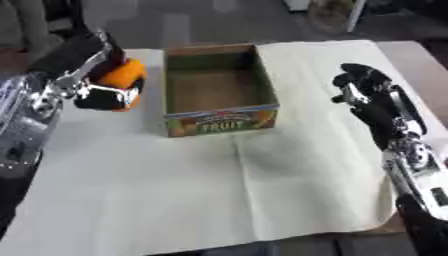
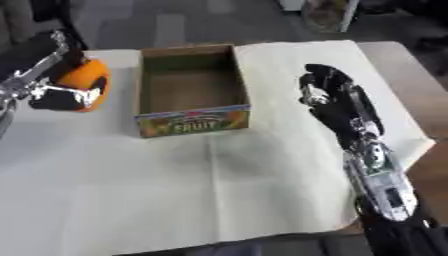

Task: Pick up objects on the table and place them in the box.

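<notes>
Soft, even overhead light leaves the pale tablecloth (image 1: 219, 190) bright, nearly washed out. Both views are blurred throughout. The box (image 1: 219, 90) casts only a faint shadow; silver arm joints glint.

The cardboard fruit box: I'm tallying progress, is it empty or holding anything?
Empty: the open-topped brown cardboard fruit box shows only bare floor inside; the orange round object is outside, in the left hand.

The left hand (image 1: 101, 75) was raised at the left side, its fingers (image 1: 112, 102) curled around an orange ball (image 1: 122, 74). The right hand (image 2: 325, 92) (forearm stretching in from the lower right corner) hung with its fingers relaxed, holding nothing.
</notes>
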Available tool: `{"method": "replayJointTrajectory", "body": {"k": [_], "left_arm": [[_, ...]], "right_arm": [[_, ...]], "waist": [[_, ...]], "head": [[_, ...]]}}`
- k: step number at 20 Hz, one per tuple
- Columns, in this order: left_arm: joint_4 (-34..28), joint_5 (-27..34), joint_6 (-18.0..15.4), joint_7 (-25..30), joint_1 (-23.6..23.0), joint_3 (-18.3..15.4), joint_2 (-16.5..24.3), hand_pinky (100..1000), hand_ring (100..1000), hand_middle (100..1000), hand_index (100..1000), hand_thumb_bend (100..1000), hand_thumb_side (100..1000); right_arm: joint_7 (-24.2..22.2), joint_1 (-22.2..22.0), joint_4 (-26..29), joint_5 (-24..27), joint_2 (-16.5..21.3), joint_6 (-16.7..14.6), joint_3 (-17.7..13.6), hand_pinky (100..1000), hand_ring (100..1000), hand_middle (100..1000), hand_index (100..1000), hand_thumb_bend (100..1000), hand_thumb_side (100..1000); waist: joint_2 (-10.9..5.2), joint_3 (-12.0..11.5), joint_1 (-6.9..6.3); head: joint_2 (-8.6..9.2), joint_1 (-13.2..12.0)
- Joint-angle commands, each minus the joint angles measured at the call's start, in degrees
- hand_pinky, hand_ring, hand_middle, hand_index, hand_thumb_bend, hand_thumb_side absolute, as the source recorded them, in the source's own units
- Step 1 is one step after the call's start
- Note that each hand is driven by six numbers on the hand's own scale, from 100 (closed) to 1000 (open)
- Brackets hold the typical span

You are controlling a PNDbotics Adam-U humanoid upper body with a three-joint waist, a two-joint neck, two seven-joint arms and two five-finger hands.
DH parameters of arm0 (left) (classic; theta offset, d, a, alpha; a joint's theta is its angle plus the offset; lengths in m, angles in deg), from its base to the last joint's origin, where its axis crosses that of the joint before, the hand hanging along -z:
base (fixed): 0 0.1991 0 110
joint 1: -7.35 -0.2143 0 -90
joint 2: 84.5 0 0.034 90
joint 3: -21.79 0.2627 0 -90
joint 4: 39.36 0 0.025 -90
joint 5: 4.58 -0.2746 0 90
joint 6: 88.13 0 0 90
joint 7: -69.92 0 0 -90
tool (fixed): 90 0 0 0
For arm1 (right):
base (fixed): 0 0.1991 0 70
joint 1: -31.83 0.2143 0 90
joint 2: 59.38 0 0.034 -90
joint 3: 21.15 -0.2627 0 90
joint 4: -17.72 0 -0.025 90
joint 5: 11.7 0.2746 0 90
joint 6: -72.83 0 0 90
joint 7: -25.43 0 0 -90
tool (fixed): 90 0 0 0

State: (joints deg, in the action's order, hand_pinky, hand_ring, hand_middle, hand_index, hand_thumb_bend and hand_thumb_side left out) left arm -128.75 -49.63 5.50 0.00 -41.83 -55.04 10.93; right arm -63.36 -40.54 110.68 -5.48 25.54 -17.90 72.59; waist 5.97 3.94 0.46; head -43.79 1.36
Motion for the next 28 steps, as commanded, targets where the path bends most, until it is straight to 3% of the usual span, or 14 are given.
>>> {"method": "replayJointTrajectory", "body": {"k": [1, 6, 10, 11, 14, 16, 19, 22, 25, 28], "left_arm": [[5.89, -1.69, 0.32, -4.50, 4.25, 0.66, -2.02, 349, 169, 162, 293, 143, 167], [20.54, -4.79, 0.79, -15.04, 9.65, 0.52, -8.17, 366, 185, 194, 319, 133, 155], [30.92, -6.95, 0.01, -22.89, 12.58, -0.20, -12.55, 448, 311, 349, 446, 121, 156], [32.97, -7.69, -0.54, -23.77, 13.08, -0.29, -13.35, 490, 372, 411, 499, 162, 155], [37.63, -9.72, -2.90, -24.09, 14.05, -0.52, -15.51, 613, 542, 574, 674, 449, 133], [38.79, -10.25, -4.94, -22.63, 14.22, -0.38, -16.32, 676, 650, 676, 763, 627, 147], [38.35, -10.23, -7.17, -20.49, 13.96, -0.06, -16.61, 727, 747, 764, 807, 747, 364], [36.99, -9.64, -8.29, -18.64, 12.99, 0.52, -16.22, 774, 795, 824, 840, 809, 481], [33.62, -7.36, -8.19, -17.53, 11.52, 1.13, -15.17, 794, 808, 835, 845, 813, 527], [27.35, -2.20, -6.95, -16.81, 9.37, 1.50, -13.19, 793, 781, 803, 826, 711, 546]], "right_arm": [[-0.49, 0.84, 0.82, 0.35, 0.91, -0.07, 0.24, 618, 774, 636, 790, 100, 353], [-0.97, 1.21, 0.80, 0.33, 0.85, 0.01, 0.73, 618, 774, 636, 791, 100, 358], [-1.25, 1.48, 0.77, 0.27, 0.83, 0.07, 1.05, 618, 775, 636, 791, 100, 361], [-1.33, 1.56, 0.77, 0.27, 0.81, 0.08, 1.13, 618, 775, 636, 791, 100, 361], [-1.61, 1.76, 0.76, 0.27, 0.69, 0.10, 1.37, 618, 775, 636, 791, 100, 363], [-1.69, 1.79, 0.73, 0.25, 0.62, 0.11, 1.42, 618, 775, 636, 791, 100, 364], [-1.67, 1.79, 0.70, 0.23, 0.57, 0.10, 1.35, 618, 775, 636, 791, 100, 363], [-1.58, 1.75, 0.70, 0.23, 0.53, 0.08, 1.23, 618, 775, 636, 791, 100, 363], [-1.48, 1.67, 0.69, 0.22, 0.46, 0.06, 1.07, 618, 775, 636, 791, 100, 362], [-1.29, 1.48, 0.63, 0.19, 0.47, 0.04, 0.83, 618, 775, 636, 791, 100, 361]], "waist": [[-0.83, 0.59, 0.04], [-0.25, 2.78, -0.03], [0.41, 3.94, -0.08], [0.55, 4.15, -0.08], [0.89, 4.80, -0.10], [0.98, 5.06, -0.09], [0.98, 5.18, -0.01], [0.88, 5.02, 0.08], [0.69, 4.70, 0.12], [0.43, 4.06, 0.15]], "head": [[-0.33, -0.65], [-0.33, -1.70], [-0.33, -2.42], [-0.33, -2.58], [-0.33, -3.08], [-0.33, -3.18], [-0.33, -3.13], [-0.33, -3.03], [-0.33, -2.81], [-0.33, -2.34]]}}
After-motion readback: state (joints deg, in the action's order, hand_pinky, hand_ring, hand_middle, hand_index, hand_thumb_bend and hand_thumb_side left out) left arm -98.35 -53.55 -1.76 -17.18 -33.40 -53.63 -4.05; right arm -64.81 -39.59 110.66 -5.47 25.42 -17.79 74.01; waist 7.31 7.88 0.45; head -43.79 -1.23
